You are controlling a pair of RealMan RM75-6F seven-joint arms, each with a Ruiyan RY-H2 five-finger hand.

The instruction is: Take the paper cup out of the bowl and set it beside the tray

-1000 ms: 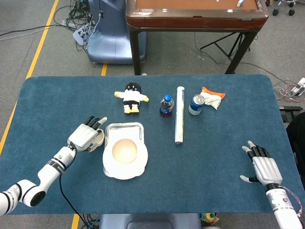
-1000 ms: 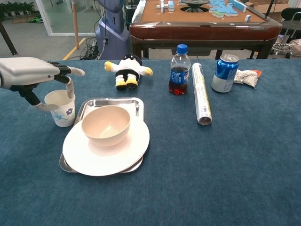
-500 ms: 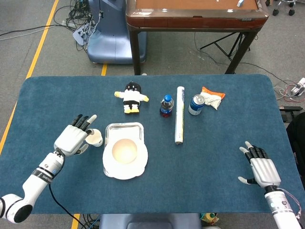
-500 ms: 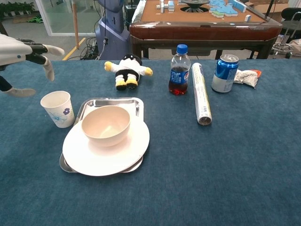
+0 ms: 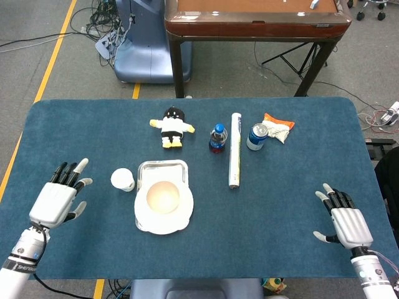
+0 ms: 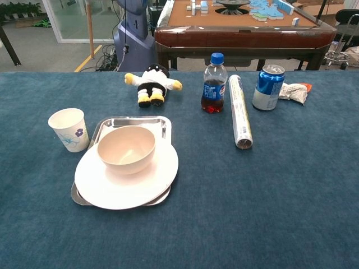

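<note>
The white paper cup (image 5: 123, 180) (image 6: 69, 129) stands upright on the blue tabletop just left of the metal tray (image 5: 162, 166) (image 6: 128, 121). On the tray lies a white plate (image 5: 163, 218) (image 6: 126, 182) bearing the beige bowl (image 5: 163, 197) (image 6: 126, 148), which holds nothing. My left hand (image 5: 57, 200) hovers open near the table's left front, well apart from the cup, fingers spread. My right hand (image 5: 346, 221) is open at the right front corner. Neither hand shows in the chest view.
Along the back of the table are a plush penguin (image 5: 172, 126), a cola bottle (image 5: 217, 138), a rolled white tube (image 5: 235, 150), a blue can (image 5: 257, 137) and a snack packet (image 5: 277, 126). A wooden table (image 5: 255, 18) stands beyond the far edge.
My left hand has let go of the cup and drawn back to the left and toward the front edge, leaving the chest view. The cup stays beside the tray. The right hand barely moved.
</note>
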